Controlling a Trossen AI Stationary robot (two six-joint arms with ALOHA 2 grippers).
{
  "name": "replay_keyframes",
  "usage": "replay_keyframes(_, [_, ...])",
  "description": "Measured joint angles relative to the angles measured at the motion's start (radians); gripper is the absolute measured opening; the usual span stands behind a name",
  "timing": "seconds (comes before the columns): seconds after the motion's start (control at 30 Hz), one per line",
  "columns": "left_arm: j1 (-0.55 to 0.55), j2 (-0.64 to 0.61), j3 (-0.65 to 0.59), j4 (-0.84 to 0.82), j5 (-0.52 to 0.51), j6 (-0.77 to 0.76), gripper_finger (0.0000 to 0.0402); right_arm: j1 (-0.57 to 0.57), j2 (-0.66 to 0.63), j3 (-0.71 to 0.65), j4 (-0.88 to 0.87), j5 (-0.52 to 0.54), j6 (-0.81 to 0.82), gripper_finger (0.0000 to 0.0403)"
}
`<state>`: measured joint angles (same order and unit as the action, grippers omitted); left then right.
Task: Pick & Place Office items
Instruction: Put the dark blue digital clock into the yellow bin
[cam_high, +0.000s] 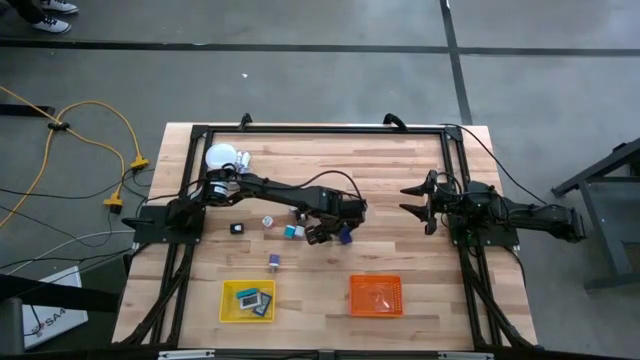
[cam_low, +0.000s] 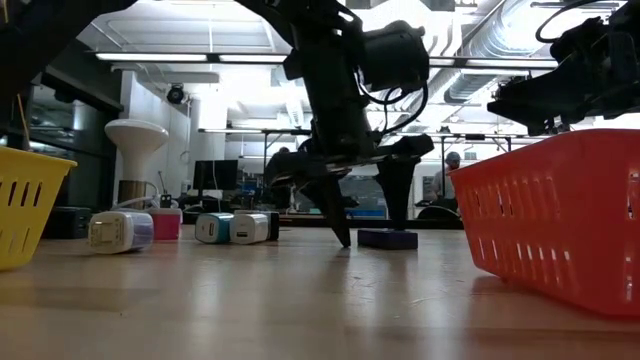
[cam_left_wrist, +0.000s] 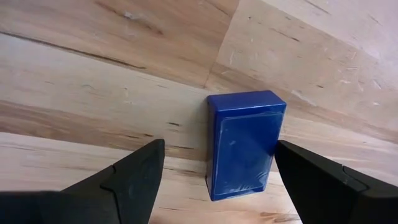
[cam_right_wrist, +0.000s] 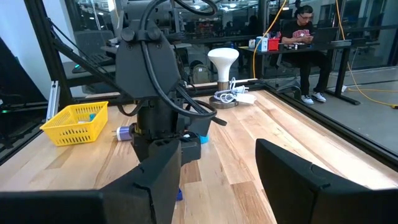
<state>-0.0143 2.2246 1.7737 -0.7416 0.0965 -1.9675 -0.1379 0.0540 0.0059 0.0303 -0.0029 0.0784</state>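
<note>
Two dark fingers of our left pincer (cam_left_wrist: 214, 180) stood spread wide astride the small blue rectangular block (cam_left_wrist: 244, 142), flat on the wooden bench (cam_left_wrist: 93, 93) mid-table, gripping nothing yet; our right pincer (cam_high: 420, 203) waited open at the bench's right edge.

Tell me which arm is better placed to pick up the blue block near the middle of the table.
The left. Its end effector is open, straddling the blue block on the table. The right end effector is open too, but sits far off by its own side.
</note>
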Motion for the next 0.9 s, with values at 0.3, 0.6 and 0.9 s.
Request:
replay_keyframes(0.3, [0.001,0.000,0.000,-0.020,0.020,-0.011,0.0298,0.000,0.000,0.000,0.000,0.000,0.000,0.0195])
replay_keyframes(0.6, [0.007,0.000,-0.001,-0.040,0.039,-0.025,0.0299,0.000,0.000,0.000,0.000,0.000,0.000,0.0195])
replay_keyframes(0.9, [0.014,0.000,-0.002,-0.029,0.031,-0.023,0.0293,0.000,0.000,0.000,0.000,0.000,0.000,0.0195])
